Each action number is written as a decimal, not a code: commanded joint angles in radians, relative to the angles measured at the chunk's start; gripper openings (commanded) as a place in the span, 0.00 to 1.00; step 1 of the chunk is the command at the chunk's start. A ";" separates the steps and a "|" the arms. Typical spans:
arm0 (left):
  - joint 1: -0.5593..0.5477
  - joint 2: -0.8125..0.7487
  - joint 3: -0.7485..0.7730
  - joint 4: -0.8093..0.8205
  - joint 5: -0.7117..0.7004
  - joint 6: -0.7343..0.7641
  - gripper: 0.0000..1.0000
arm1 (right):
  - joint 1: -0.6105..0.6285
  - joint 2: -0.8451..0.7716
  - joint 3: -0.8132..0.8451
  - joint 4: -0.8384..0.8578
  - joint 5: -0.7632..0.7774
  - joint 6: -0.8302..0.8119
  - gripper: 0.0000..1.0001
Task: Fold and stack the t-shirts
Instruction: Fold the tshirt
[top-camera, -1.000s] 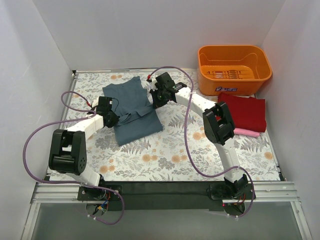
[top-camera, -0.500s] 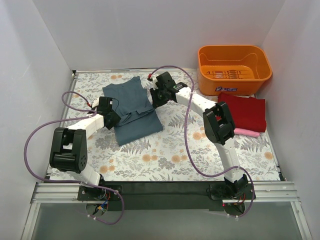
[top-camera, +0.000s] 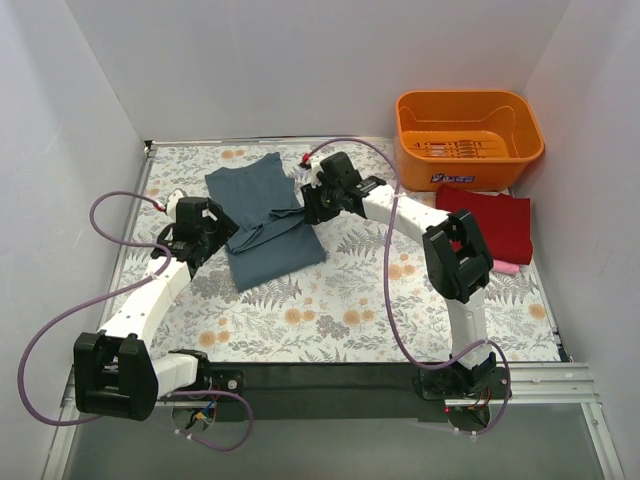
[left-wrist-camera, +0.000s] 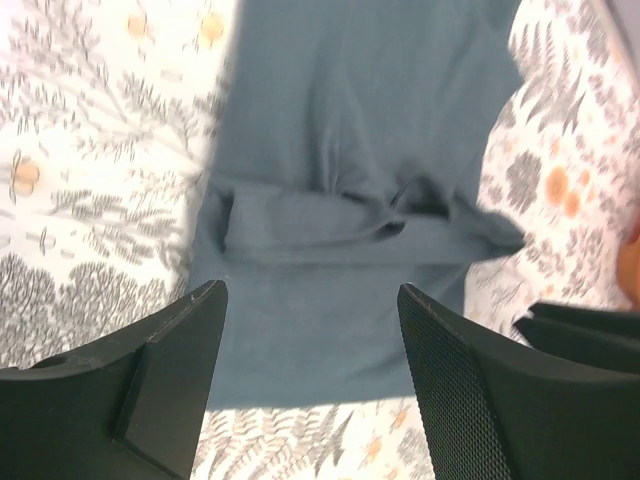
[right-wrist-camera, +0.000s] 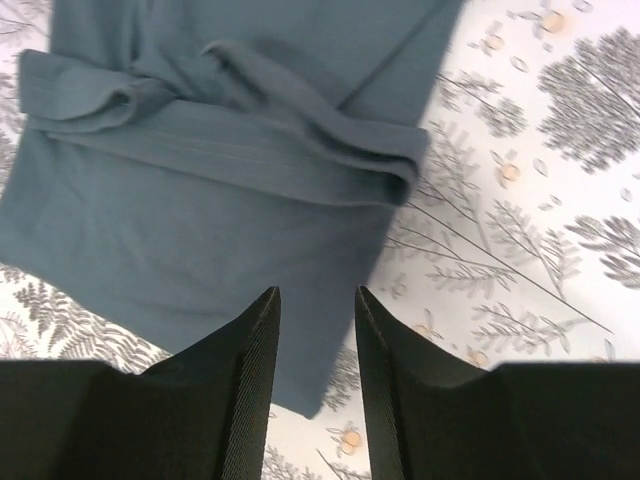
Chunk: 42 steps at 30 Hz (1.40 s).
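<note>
The slate blue-grey t-shirt (top-camera: 265, 215) lies partly folded on the floral table, a rumpled band of cloth across its middle (left-wrist-camera: 350, 130) (right-wrist-camera: 200, 220). My left gripper (top-camera: 224, 234) (left-wrist-camera: 310, 290) hovers open over the shirt's left edge, with nothing between its fingers. My right gripper (top-camera: 311, 206) (right-wrist-camera: 317, 292) hangs above the shirt's right edge, its jaws open by a narrow gap and empty. A dark red t-shirt (top-camera: 495, 225) lies folded at the right on top of a pink one (top-camera: 503, 267), of which only an edge shows.
An orange plastic basket (top-camera: 468, 135) stands at the back right, just behind the red shirt. White walls close in the table (top-camera: 340, 300) on the left, back and right. Purple cables loop off both arms.
Both grippers have opened and let go of the blue-grey shirt. The left arm has risen; the right gripper has lifted slightly. The shirt stays put.
</note>
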<state>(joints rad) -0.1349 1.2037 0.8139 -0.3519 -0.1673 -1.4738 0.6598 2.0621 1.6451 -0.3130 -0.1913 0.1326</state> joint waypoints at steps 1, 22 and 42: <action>-0.011 -0.052 -0.061 -0.065 0.040 -0.003 0.64 | 0.030 -0.010 -0.015 0.091 -0.046 0.022 0.36; -0.026 -0.038 -0.139 -0.068 0.084 0.029 0.77 | 0.021 0.322 0.378 0.109 -0.089 0.082 0.24; -0.221 0.258 0.053 -0.067 -0.202 -0.029 0.45 | -0.100 -0.112 -0.069 0.233 -0.169 0.116 0.39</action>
<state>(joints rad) -0.3325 1.4364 0.8307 -0.4175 -0.2371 -1.4654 0.5537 2.0853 1.6562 -0.1516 -0.3305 0.2611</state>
